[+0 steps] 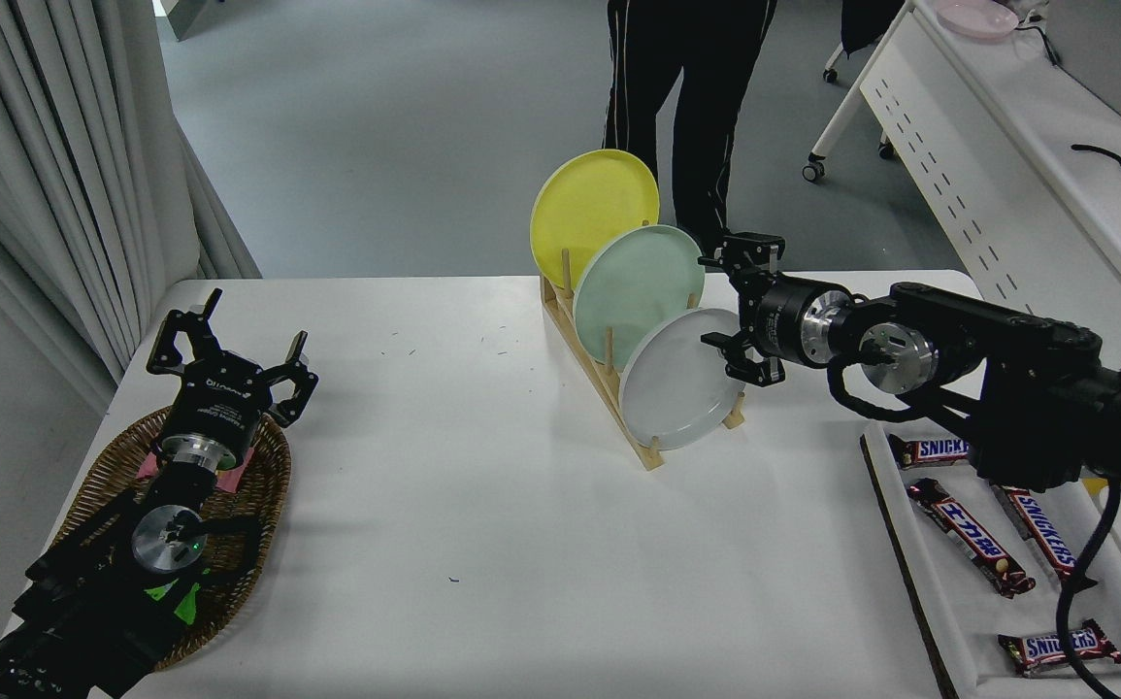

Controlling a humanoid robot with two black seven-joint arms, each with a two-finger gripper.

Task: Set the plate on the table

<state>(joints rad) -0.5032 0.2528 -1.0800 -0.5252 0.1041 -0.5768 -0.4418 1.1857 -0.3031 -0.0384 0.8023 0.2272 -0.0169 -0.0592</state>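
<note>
The pale grey-white plate (678, 381) stands on edge in the front slot of a wooden rack (603, 381) on the white table (482, 505). A mint green plate (634, 287) and a yellow plate (591, 212) stand behind it. My right gripper (717, 303) is open, its fingers spread above and below the grey plate's upper right rim, close to it; I cannot tell if they touch. My left gripper (228, 346) is open and parked over a wicker basket at the lower left.
A white tray (948, 621) with several Snickers bars lies at the lower right. The wicker basket (254, 505) sits at the table's left edge. A person in black trousers (686, 107) stands beyond the table. A white desk (987, 146) stands at the upper right.
</note>
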